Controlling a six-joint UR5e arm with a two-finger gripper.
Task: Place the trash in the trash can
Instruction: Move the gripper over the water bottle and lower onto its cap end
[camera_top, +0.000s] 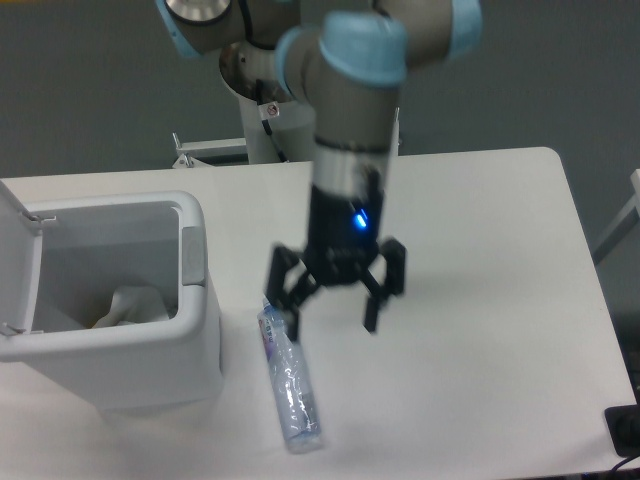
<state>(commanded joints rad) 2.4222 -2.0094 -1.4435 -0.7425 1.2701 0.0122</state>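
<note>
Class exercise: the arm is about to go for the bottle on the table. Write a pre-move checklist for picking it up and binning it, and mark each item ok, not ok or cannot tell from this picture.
1. Hand open and empty: ok, its fingers are spread with nothing between them.
2. Hand centred over the bottle: not ok, it sits to the right of the cap end, with only one finger near the cap.
3. Bottle free to grasp: ok, it lies flat on the table, apart from the trash can.
4. Trash can lid open: ok, the opening faces up.
5. Wrapper already inside: ok, it lies in the can.
6. Hand height above the bottle: cannot tell from one view.
</note>
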